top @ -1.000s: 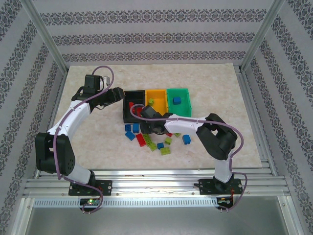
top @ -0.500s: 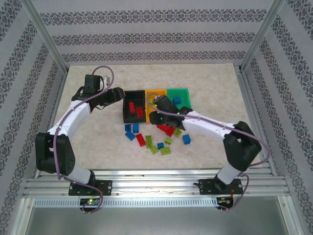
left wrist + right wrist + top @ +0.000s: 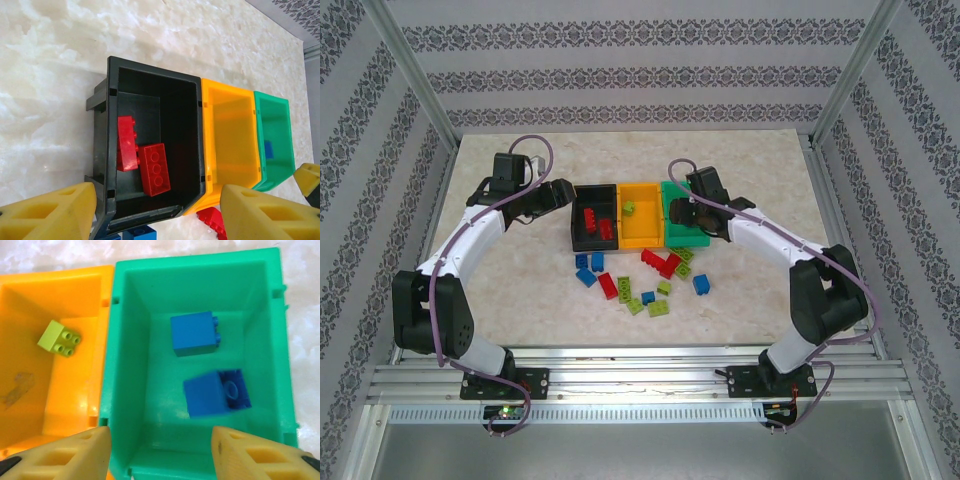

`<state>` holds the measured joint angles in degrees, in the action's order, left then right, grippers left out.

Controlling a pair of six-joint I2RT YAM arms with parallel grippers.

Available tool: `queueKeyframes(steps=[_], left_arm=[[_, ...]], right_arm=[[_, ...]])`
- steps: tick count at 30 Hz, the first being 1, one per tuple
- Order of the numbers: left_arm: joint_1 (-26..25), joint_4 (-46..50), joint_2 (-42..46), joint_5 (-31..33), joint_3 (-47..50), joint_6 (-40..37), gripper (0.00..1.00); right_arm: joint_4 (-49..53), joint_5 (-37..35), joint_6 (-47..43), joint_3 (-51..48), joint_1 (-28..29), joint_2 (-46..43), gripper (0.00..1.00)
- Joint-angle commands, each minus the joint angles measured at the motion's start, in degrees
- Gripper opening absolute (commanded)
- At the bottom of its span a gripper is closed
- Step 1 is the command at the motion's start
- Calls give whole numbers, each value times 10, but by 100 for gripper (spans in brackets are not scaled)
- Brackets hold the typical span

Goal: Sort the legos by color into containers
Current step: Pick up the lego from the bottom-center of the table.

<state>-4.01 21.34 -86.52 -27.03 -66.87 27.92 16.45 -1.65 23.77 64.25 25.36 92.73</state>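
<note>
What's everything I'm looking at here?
black bin: one, black, leftmost in the row
red bricks: two, red, inside the black bin
orange-yellow bin: one, orange-yellow, middle of the row
lime brick: one, lime, inside the orange-yellow bin
green bin: one, green, rightmost
blue bricks: two, blue, inside the green bin
loose bricks: over a dozen, red, blue, lime, before the bins
table: one, pale marbled, under everything
left arm: one, white-black, beside black bin, jaws open
right arm: one, white-black, over green bin, jaws open

Right fingers (image 3: 60, 455) — from brick pile (image 3: 651, 281) to above green bin (image 3: 125, 365)
</note>
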Motion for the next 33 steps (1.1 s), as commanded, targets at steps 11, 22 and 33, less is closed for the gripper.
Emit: queueKeyframes(steps=[11, 22, 33], left_arm=[[6, -17, 8, -15, 4, 0, 67], [5, -22, -1, -25, 5, 5, 67], [6, -17, -5, -22, 4, 2, 67]], right_arm=[[77, -24, -12, -187, 53, -173, 56], [90, 12, 42, -302, 54, -221, 56], [61, 17, 34, -277, 67, -153, 38]])
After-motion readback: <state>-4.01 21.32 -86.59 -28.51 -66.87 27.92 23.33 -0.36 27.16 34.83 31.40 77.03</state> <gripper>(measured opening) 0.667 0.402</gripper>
